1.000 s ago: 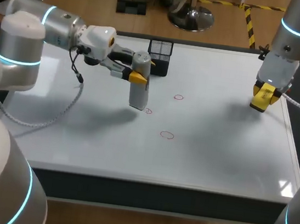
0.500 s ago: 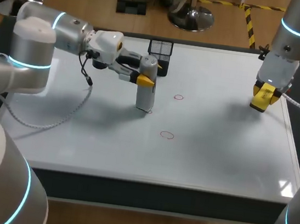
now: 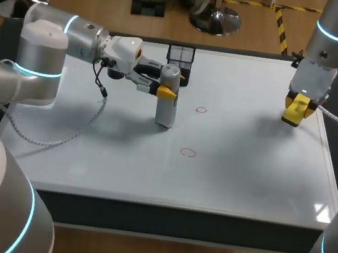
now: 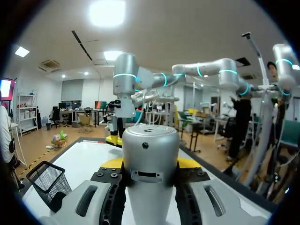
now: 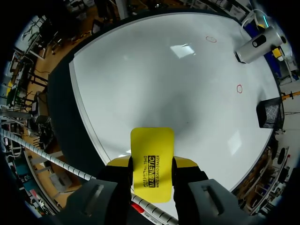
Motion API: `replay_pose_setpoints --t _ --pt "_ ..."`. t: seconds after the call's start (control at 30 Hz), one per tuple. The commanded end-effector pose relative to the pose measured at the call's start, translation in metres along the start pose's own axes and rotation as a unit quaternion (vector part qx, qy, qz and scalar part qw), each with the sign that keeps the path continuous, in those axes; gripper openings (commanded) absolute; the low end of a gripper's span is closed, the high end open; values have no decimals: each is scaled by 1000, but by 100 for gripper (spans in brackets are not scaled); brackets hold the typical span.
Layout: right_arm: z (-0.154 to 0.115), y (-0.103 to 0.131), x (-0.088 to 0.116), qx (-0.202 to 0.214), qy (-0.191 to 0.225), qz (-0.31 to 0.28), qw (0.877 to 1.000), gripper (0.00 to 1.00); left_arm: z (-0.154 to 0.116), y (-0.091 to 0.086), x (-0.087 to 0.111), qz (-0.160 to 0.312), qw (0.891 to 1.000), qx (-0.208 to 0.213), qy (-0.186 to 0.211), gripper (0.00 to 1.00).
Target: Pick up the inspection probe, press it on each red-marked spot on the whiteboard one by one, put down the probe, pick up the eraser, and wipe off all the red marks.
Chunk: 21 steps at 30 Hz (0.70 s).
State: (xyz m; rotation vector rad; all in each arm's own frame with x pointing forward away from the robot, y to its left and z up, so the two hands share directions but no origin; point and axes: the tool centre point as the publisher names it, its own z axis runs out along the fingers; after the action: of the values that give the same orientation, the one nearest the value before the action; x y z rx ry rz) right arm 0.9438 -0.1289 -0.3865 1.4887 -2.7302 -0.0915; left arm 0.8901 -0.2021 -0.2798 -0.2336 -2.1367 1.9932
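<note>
A grey cylindrical probe [image 3: 167, 98] stands upright with its base on the whiteboard [image 3: 244, 174], and my left gripper [image 3: 164, 88] is shut on its upper part. In the left wrist view the probe [image 4: 150, 159] fills the gap between the fingers of the left gripper [image 4: 150, 165]. Two red circles [image 3: 201, 110] [image 3: 188, 153] show to the right of the probe, one nearer the front edge and one a little farther back than its base. My right gripper [image 3: 294, 113] hangs over the board's far right, shut on a yellow eraser [image 5: 151, 161]. From the right wrist view the probe [image 5: 257, 44] and both red circles [image 5: 212, 39] [image 5: 240, 88] are visible.
A black mesh basket [image 3: 179, 60] stands at the back edge just behind the probe, and beside the left gripper as the basket [image 4: 47, 180] in the left wrist view. The board's raised rim [image 3: 330, 179] runs along the right side.
My left arm carried the probe to the right and set it upright over the red mark that showed beside it earlier; that mark is now hidden. The right arm has not moved.
</note>
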Motion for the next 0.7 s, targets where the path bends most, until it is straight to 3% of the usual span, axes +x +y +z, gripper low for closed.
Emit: replay_pose_setpoints --t 0.03,0.7 --pt "-1 0 0 1 1 -1 1000 0 1 0 -1 0 1000 1 0 0" --pt "-1 0 0 1 1 -1 1000 0 0 8 -6 -2 1000 -6 -8 0"
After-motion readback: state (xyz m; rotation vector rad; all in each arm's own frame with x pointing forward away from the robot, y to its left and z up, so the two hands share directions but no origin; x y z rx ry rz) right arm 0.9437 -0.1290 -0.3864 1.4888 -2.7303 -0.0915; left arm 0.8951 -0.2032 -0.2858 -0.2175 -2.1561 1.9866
